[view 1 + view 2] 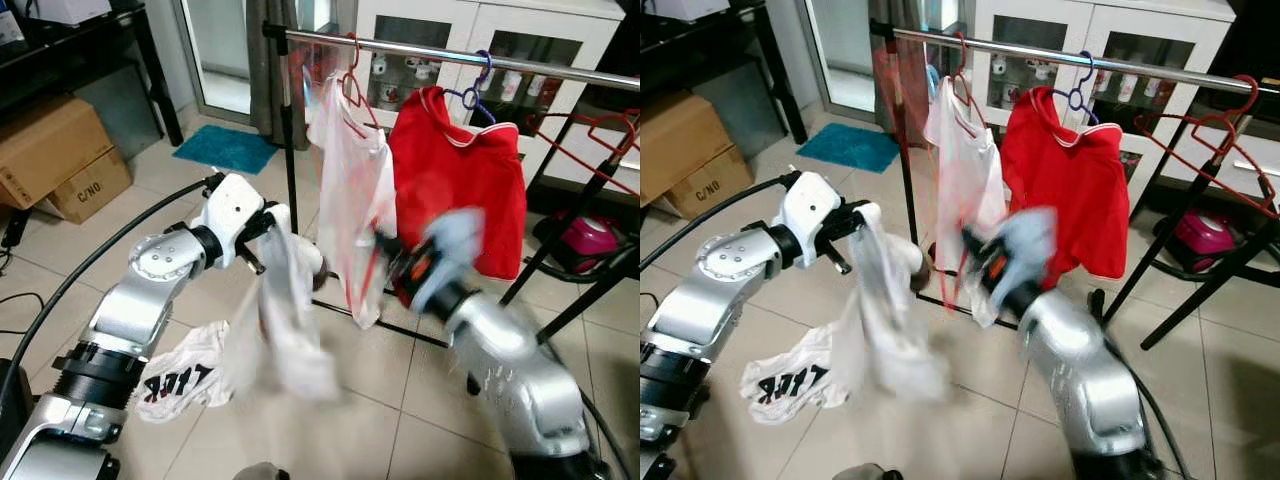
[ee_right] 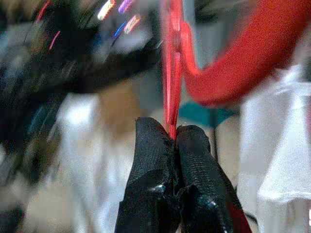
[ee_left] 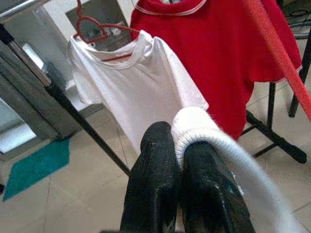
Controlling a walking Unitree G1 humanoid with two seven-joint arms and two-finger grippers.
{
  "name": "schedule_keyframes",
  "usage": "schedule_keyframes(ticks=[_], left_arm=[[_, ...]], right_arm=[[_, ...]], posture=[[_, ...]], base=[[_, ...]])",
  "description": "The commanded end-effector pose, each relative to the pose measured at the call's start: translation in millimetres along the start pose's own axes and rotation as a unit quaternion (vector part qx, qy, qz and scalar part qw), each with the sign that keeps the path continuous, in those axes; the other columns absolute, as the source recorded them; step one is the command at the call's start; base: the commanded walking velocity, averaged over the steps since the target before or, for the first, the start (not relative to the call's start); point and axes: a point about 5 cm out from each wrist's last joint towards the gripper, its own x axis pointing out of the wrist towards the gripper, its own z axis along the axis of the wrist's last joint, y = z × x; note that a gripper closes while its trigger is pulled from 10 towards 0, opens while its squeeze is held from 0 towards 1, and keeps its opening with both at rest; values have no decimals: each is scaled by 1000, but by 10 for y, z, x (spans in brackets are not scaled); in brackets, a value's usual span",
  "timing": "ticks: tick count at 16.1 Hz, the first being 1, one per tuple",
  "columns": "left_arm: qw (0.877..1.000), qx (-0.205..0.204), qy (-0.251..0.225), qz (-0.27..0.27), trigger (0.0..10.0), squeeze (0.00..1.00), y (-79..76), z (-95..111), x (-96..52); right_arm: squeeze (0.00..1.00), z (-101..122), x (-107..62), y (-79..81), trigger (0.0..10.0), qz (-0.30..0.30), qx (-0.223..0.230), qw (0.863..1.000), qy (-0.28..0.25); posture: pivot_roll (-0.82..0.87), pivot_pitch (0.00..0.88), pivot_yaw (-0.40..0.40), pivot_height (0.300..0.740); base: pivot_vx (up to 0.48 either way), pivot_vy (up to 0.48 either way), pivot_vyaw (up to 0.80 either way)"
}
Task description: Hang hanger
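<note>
A silver humanoid stands before a clothes rail (image 1: 440, 55) in a tiled room, both arms raised. Its left gripper (image 3: 177, 160), seen from the wrist, has its two black fingers pressed together on the ribbed collar of a white garment (image 1: 285, 320), which hangs blurred from the gripper and trails down toward the floor. The right gripper (image 2: 174, 136), reaching in just below the rail and smeared by motion in the head views, has its fingers clamped tight on the thin red wire of a hanger (image 2: 233, 63), whose thick curved part arcs away beside them. On the rail hang a white T-shirt (image 1: 350, 200) on a red hanger and, beside it, a red shirt (image 1: 465, 190) on a purple one; empty red hangers (image 1: 590, 140) hang farther along to the right. Another white garment with dark lettering (image 1: 180, 380) lies crumpled on the tiles beneath the left arm. Cardboard boxes (image 1: 55, 150) sit at the left wall, a teal mat (image 1: 225, 148) lies beyond the rail, and a white cabinet (image 1: 500, 40) stands behind it.
</note>
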Motion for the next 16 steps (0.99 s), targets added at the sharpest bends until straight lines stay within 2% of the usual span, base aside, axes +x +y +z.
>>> schedule_keyframes(ticks=[1,3,4,5,6,7,8,9,10,11,12,14,15,16], left_arm=[[1000,-11,-12,-4,0,0,-14,60,-51],[1000,-29,-12,-5,0,0,-43,59,-98],[997,-69,-13,16,0,0,-63,2,-157],[995,-96,-14,37,0,0,-69,-44,-192],[983,-163,-23,84,0,0,-93,-142,-262],[958,-255,-2,129,0,0,-171,-330,-340],[950,-288,31,119,3373,0,-353,-488,-411],[949,-298,30,102,9098,0,-519,-539,-449],[946,-298,28,127,10000,0,-617,-613,-471],[943,-287,31,167,10000,0,-633,-659,-488],[939,-294,27,175,10000,0,-646,-652,-482],[930,-303,17,206,10000,0,-650,-609,-467],[931,-298,19,210,10000,0,-652,-622,-447],[936,-286,44,201,10000,0,-662,-645,-442]], right_arm=[[0,93,6,-140,0,-55,34,997,-39],[0,117,-7,-245,0,-98,33,993,-57],[0,89,-33,-301,0,-115,23,992,-44],[0,45,-56,-305,0,-110,-17,994,-20],[0,-102,-128,-304,8078,-98,-69,992,51],[0,-243,-243,-296,10000,-82,-96,986,105],[0,-386,-370,-332,10000,-91,-125,976,155],[0,-460,-472,-414,10000,-133,-130,969,163],[0,-433,-541,-512,10000,-185,-183,956,136],[0,-435,-575,-553,10000,-210,-186,951,133],[0,-419,-562,-537,10000,-198,-156,960,120],[0,-396,-562,-539,10000,-209,-149,960,113],[0,-382,-532,-553,10000,-224,-146,959,88],[0,-367,-480,-564,10000,-249,-164,952,74]], posture=[[-10,0,43,740],[-10,0,43,740],[-14,0,52,740],[-14,0,52,740],[-19,0,55,740],[-23,0,53,740],[-22,0,49,740],[-23,0,46,740],[-29,0,50,740],[-33,0,52,740],[-39,0,57,740],[-47,0,65,740],[-52,0,55,740],[-55,0,54,740]], base=[[0,0,0],[0,0,0],[0,0,0],[0,0,0],[0,0,0],[0,0,0],[0,0,0],[0,0,-756],[0,0,-763],[0,0,-769],[0,0,-769],[0,0,-794],[0,0,-800],[0,0,-800]])
